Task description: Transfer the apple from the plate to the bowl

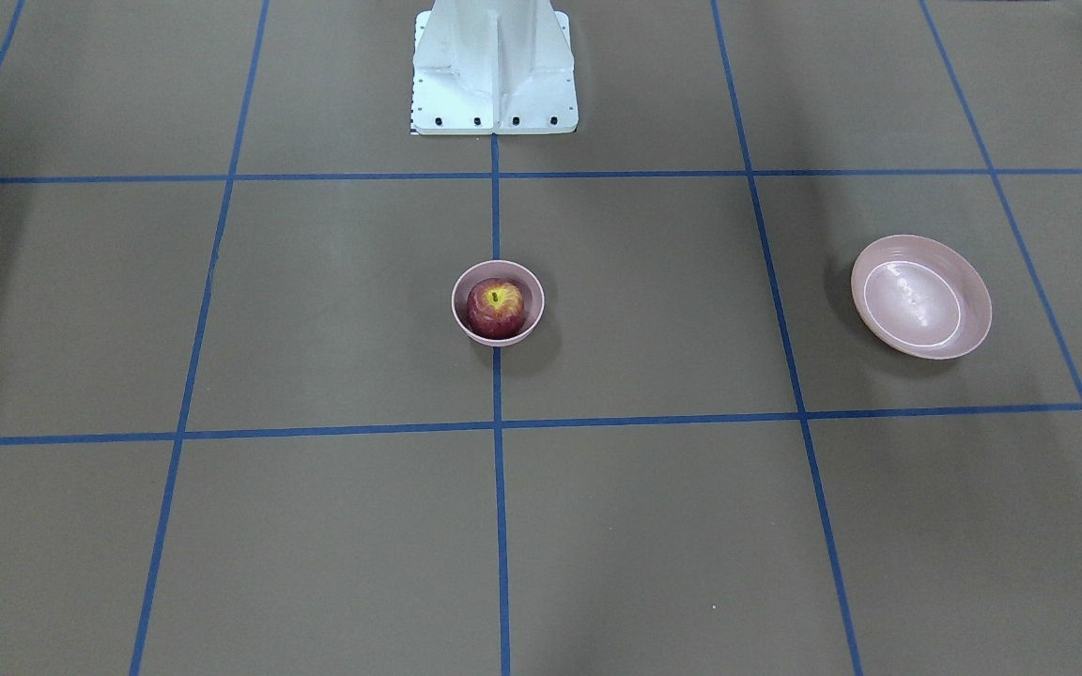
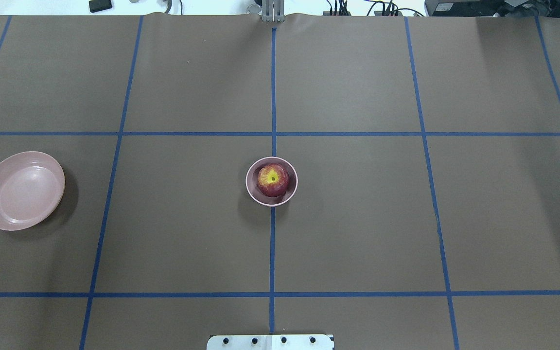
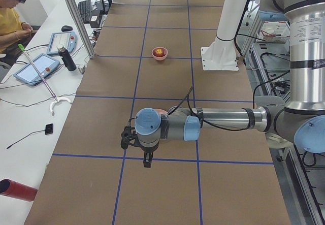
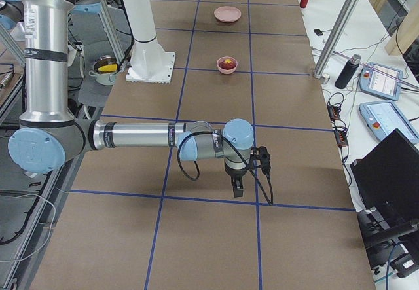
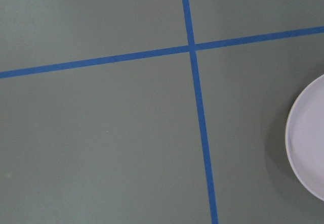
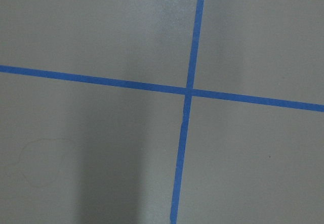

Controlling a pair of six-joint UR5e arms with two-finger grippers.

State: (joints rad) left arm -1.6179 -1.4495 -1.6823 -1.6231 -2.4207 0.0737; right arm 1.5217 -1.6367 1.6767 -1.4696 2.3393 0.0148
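"Overhead exterior view has the apple (image 2: 273, 179) sitting inside the bowl (image 2: 254, 195), yellow stem dimple up," says the first observer. "It fills most of the bowl, which stands on the blue centre line (image 2: 272, 253) of the table (image 2: 358, 218)."

"And the plate (image 2: 21, 190)?" asks the second.

"Well apart from the bowl, out toward the robot's left, with nothing in its well. Judged from that, the carrying step looks finished and the task is at its end or very close to it."

"Where are the hands?"

"Neither is near the bowl. The left hand (image 3: 148, 160) hangs above the table far out on the plate's side of the bowl, and its wrist camera catches only an edge of the plate. The right hand (image 4: 237, 188) hangs well off on the bowl's opposite side, over bare tape lines. Both show only in the side views, so the observer cannot tell whether either one is spread or closed. Nothing can be seen in them."

"So what does the next move call for?"

"Probably very little. The apple seems settled low between the bowl's walls, so it should not roll. The arms would only need to keep away from the bowl so that nothing nudges it. A grasp does not look necessary."
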